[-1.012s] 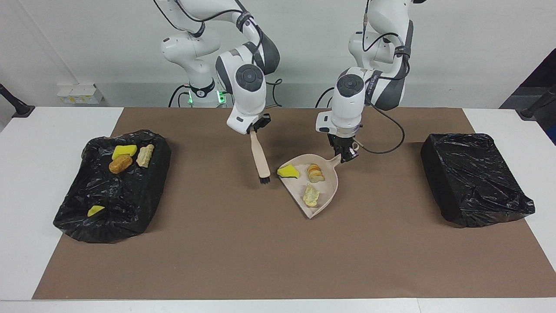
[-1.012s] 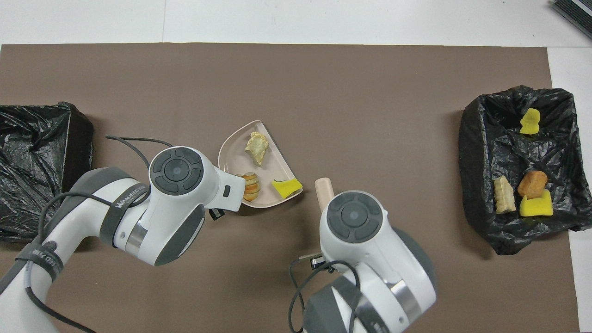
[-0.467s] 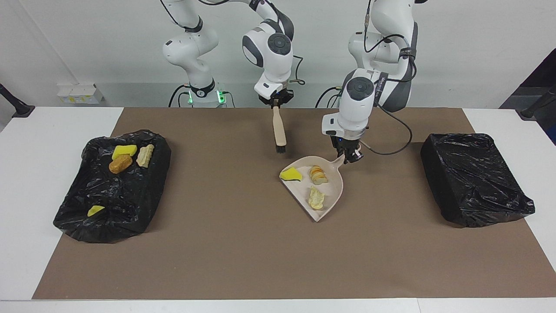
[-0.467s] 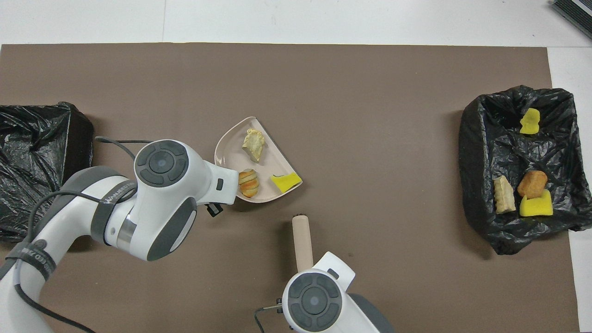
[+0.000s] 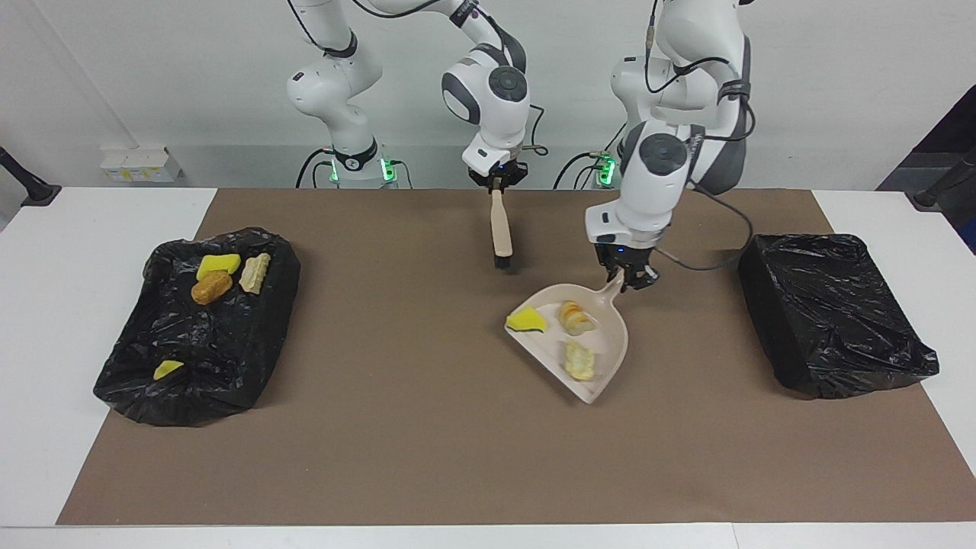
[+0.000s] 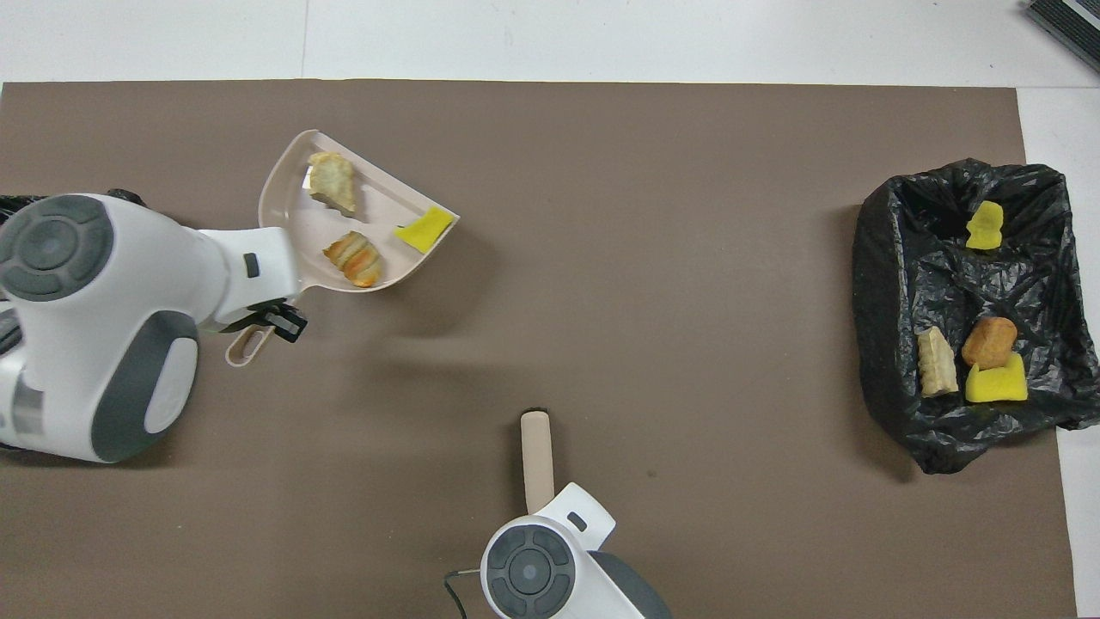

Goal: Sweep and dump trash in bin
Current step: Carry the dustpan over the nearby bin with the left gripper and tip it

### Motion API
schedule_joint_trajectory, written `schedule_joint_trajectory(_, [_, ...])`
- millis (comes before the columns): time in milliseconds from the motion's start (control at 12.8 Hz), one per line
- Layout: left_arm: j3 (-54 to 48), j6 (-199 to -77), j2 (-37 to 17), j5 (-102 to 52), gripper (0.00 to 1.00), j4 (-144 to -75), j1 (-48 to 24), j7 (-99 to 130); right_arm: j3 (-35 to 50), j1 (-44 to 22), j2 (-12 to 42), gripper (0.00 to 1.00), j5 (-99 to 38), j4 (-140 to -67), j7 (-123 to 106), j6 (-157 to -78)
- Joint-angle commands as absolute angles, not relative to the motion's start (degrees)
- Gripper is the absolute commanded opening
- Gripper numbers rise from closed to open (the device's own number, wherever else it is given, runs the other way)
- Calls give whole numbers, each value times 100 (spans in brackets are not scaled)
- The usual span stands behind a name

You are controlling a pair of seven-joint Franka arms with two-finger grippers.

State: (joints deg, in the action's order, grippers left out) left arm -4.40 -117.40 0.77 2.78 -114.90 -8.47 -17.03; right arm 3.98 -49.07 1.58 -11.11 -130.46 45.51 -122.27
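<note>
My left gripper (image 5: 630, 280) is shut on the handle of the beige dustpan (image 5: 583, 343) and holds it up over the mat, between the middle and the bin at the left arm's end. In the pan lie trash bits: a yellow sponge chunk (image 5: 528, 321), a striped pastry piece (image 5: 573, 316) and a pale piece (image 5: 579, 360). The pan shows in the overhead view (image 6: 378, 215) too. My right gripper (image 5: 497, 185) is shut on the brush (image 5: 500, 229), which rests bristles down on the mat's edge nearest the robots.
A black-lined bin (image 5: 831, 313) stands at the left arm's end. A second black-lined bin (image 5: 229, 335) at the right arm's end holds several trash pieces, among them a yellow sponge (image 5: 217, 264) and a brown bread piece (image 5: 211, 287). A brown mat (image 5: 427, 427) covers the table.
My left gripper has lifted the loaded dustpan and carried it toward the left arm's end. My right gripper has lowered the brush and drawn it back toward the robots.
</note>
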Motion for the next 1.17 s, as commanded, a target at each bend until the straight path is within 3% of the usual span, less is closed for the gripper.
schedule_joint_trajectory(0, [-492,-11549,316,193,0,-11330,-257,-1450,413,-4816,184,100,-1204,-12816,4509,-12016])
schedule_joint_trajectory(234, [-483,-11172,229,211,0,-10978,621,-1921,404,-4484,132,100,-1195,-12176,4361,-11104])
schedule_joint_trajectory(545, [-483,-11215,202,211,0,-10907,2141,-4617,352,-3878,70,100,-1108,-10989,3457,-9671])
schedule_joint_trajectory(1090, [-422,-11496,193,578,0,-10898,3225,-6484,308,-2463,-132,100,-897,-9573,1743,-8324])
